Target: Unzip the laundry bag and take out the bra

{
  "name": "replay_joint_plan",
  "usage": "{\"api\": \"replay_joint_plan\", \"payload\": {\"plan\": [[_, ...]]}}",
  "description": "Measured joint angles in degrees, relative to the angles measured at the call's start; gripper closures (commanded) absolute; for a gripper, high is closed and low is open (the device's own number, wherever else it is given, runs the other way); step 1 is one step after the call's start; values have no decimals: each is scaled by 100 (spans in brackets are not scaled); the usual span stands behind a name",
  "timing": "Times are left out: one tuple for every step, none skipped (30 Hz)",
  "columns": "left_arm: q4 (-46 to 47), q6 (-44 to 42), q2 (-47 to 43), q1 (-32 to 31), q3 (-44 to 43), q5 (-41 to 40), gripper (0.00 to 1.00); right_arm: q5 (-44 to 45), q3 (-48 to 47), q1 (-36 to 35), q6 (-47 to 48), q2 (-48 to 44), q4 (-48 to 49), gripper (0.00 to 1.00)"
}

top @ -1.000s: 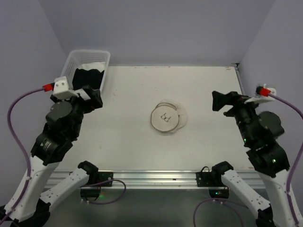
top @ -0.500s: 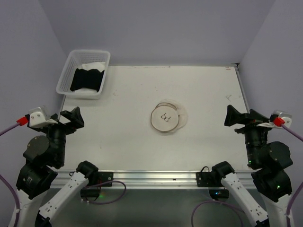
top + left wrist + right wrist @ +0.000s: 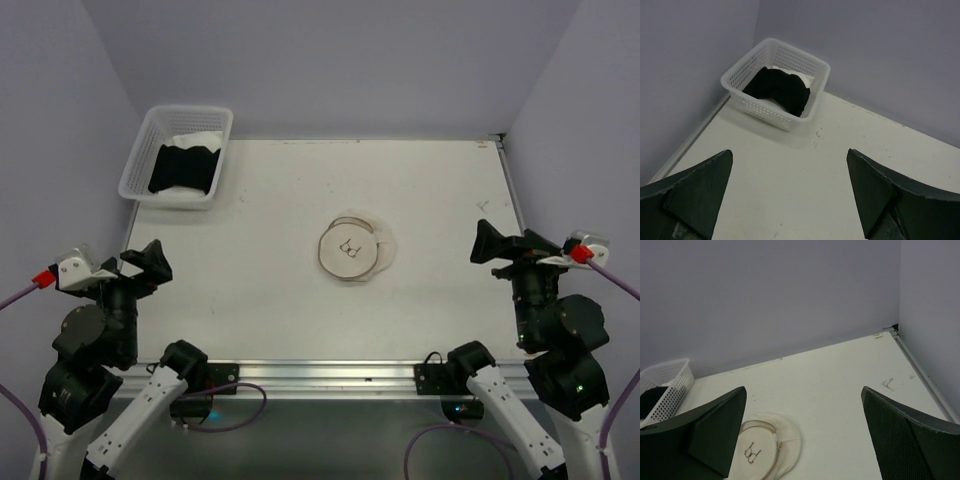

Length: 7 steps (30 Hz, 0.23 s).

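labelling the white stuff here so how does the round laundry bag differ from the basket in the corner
Shape: the laundry bag is round and low; the basket is rectangular with lattice walls. Place: the bag lies near the middle of the table, the basket in its far left corner. Contents: the open-topped basket shows black cloth; the bag's inside does not show. Both are white.

White table (image 3: 260, 290) with laundry bag (image 3: 354, 250) and lattice basket (image 3: 135, 176)
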<state>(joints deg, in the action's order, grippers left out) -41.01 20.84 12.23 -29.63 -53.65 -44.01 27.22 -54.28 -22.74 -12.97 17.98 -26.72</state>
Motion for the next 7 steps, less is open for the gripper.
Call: {"api": "replay_joint_plan", "payload": {"plan": [[-11,13,0,0,15,-17,0,0,2,0,2,0,26,1],[-26,17,0,0,31,-33,0,-2,4,0,7,0,59,1],[-28,20,0,0,44,-50,0,0,4,0,9,0,87,1],[-31,22,0,0,52,-63,0,0,4,0,11,0,127,1],[-35,42,0,0,61,-76,0,-9,9,0,11,2,177,1],[-42,61,0,0,66,-85,0,-24,13,0,13,0,208,1],[-42,68,0,0,68,-98,0,-42,20,0,15,2,238,1]]}}
